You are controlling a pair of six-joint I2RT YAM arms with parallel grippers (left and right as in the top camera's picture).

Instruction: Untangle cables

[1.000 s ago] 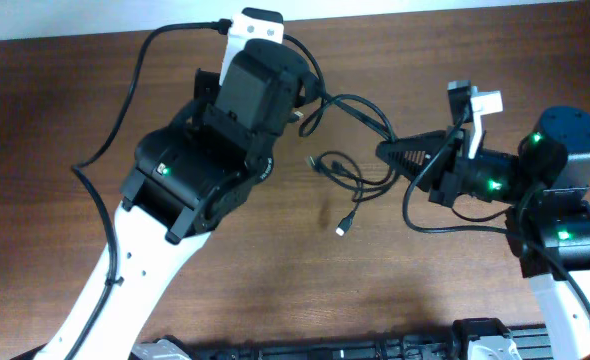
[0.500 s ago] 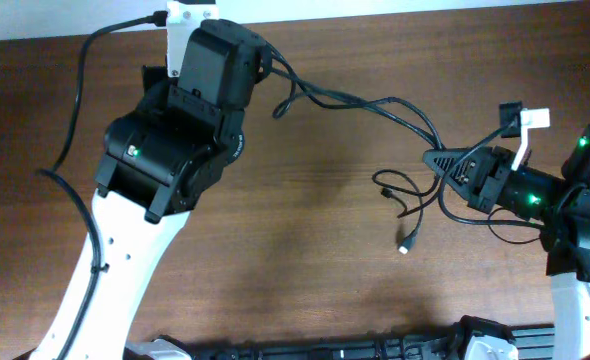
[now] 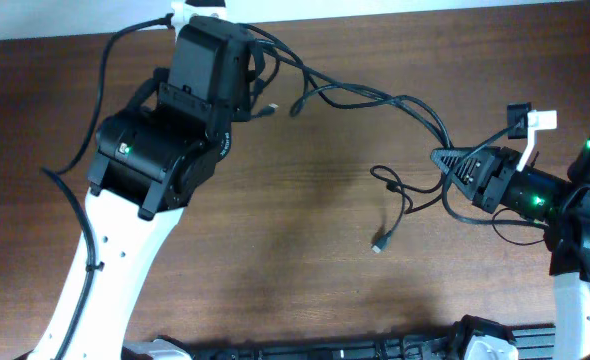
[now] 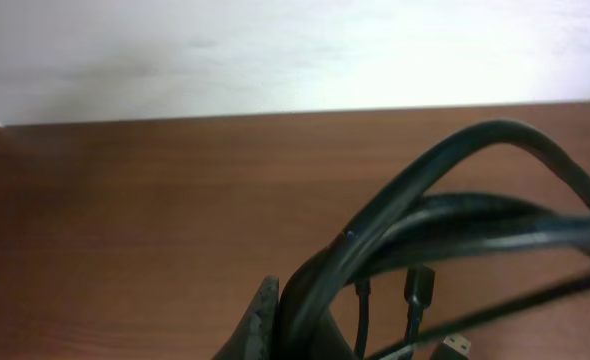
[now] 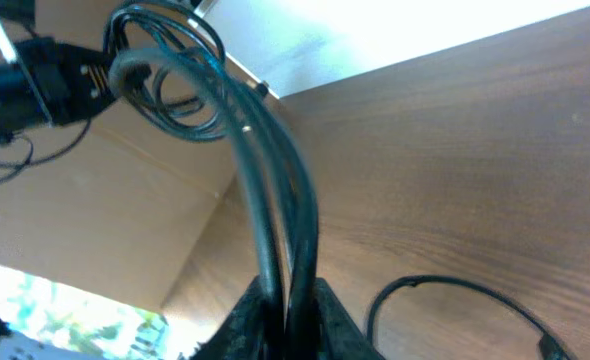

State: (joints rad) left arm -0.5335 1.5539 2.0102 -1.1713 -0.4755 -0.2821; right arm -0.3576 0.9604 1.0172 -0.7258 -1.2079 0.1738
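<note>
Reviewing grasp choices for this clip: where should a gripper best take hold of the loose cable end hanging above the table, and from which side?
Probably just behind the small plug, on the straight stretch of the loose cable running up to its loop. That end hangs in the air above the bare table, apart from the taut cables strung between the left gripper and right gripper, so come in from the left, fingers across the cord.

So the cables [image 3: 375, 100] run across the back half of the table [image 3: 305, 280], strung between the left gripper [image 3: 258, 75] at the back left and the right gripper [image 3: 443, 157] over on the right. A loose loop with a plug end [image 3: 378, 246] hangs down just left of the right gripper, near the table's middle.
</note>
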